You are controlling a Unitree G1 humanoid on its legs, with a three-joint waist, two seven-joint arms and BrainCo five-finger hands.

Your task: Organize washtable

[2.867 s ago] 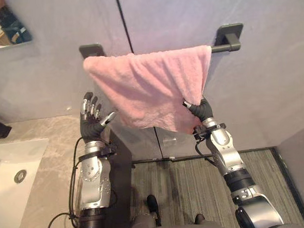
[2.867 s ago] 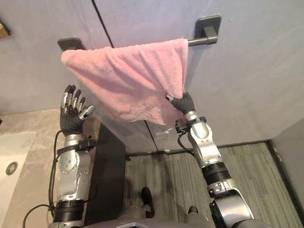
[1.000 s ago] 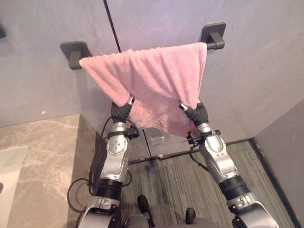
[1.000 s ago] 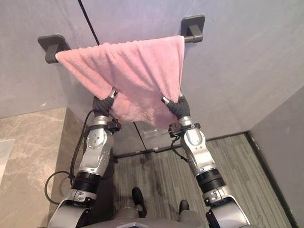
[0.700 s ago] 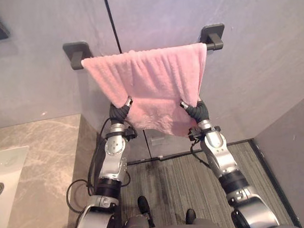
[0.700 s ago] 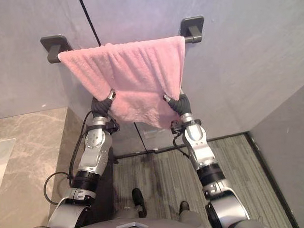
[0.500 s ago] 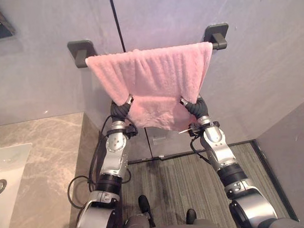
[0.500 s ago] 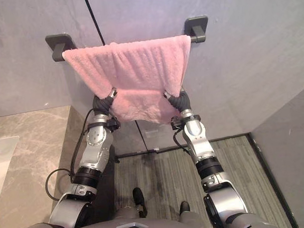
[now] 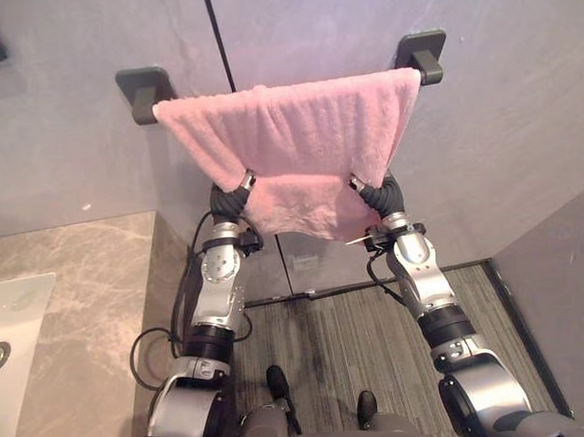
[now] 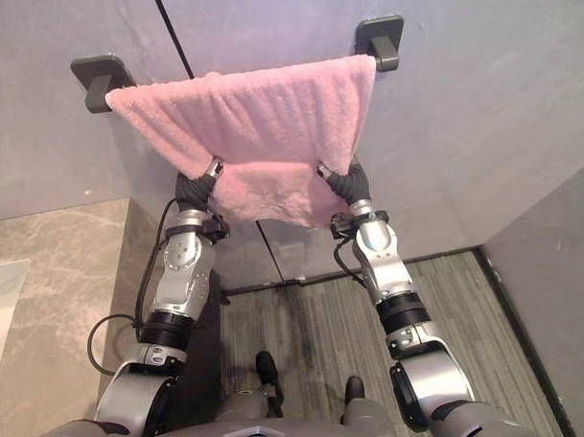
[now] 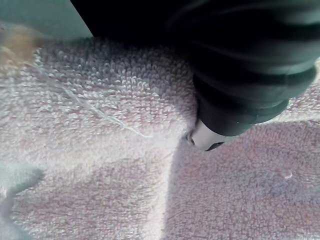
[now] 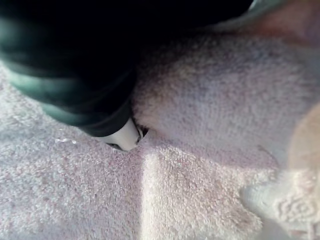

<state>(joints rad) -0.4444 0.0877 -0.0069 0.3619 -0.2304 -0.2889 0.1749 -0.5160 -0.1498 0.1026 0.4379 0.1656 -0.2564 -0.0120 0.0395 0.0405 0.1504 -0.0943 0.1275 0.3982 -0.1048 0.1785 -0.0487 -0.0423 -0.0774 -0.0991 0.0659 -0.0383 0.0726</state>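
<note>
A pink towel (image 9: 299, 132) hangs over a dark towel bar (image 9: 423, 60) on the grey wall, spread from one bracket to the other. My left hand (image 9: 230, 199) is shut on the towel's lower left part, and my right hand (image 9: 378, 193) is shut on its lower right part. Both hold the cloth out from the wall, and its lower edge hangs below them. Up close, the left hand's dark cover (image 11: 240, 75) and the right hand's dark cover (image 12: 65, 75) press into the pink terry cloth (image 11: 100, 150), which hides the fingers.
A beige marble counter (image 9: 75, 312) with a white sink (image 9: 8, 324) lies to the left. A dark cabinet side (image 9: 174, 280) drops to the striped floor (image 9: 353, 322) below the towel. A grey side wall (image 9: 563, 295) closes the right.
My left hand, earlier open beside the towel, now grips it. My left hand came down a little, my right hand stayed about level, and the towel spread wider along the bar. The camera shifted slightly.
</note>
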